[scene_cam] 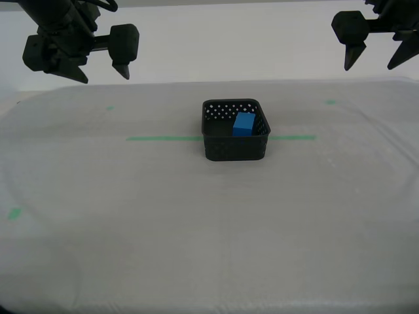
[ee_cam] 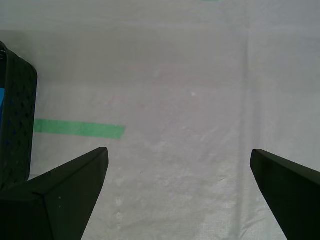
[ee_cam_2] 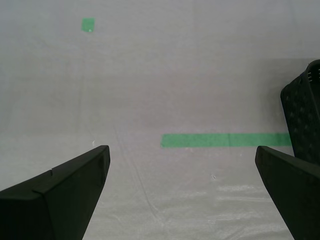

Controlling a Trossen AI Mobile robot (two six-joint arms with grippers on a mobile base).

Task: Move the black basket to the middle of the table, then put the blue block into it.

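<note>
The black basket point(scene_cam: 236, 149) stands on the green tape line point(scene_cam: 163, 138) around the middle of the white-clothed table point(scene_cam: 196, 235). The blue block point(scene_cam: 243, 123) lies inside it, toward the exterior view's right wall. My second gripper point(scene_cam: 103, 73) hangs high at the exterior view's upper left, open and empty. My first gripper point(scene_cam: 371, 64) hangs high at the upper right, open too. The second wrist view has the second gripper point(ee_cam_2: 181, 150) over bare cloth beside the basket point(ee_cam_2: 302, 115). The first gripper point(ee_cam: 179, 150) is likewise apart from the basket point(ee_cam: 20, 115), where a sliver of blue block point(ee_cam: 1, 107) shows.
Small green marks point(scene_cam: 110, 108) point(scene_cam: 330, 101) point(scene_cam: 14, 213) dot the cloth behind the tape line and near the exterior view's left edge. The table's rounded far edge meets a pale wall. Wide bare cloth lies in front of the basket.
</note>
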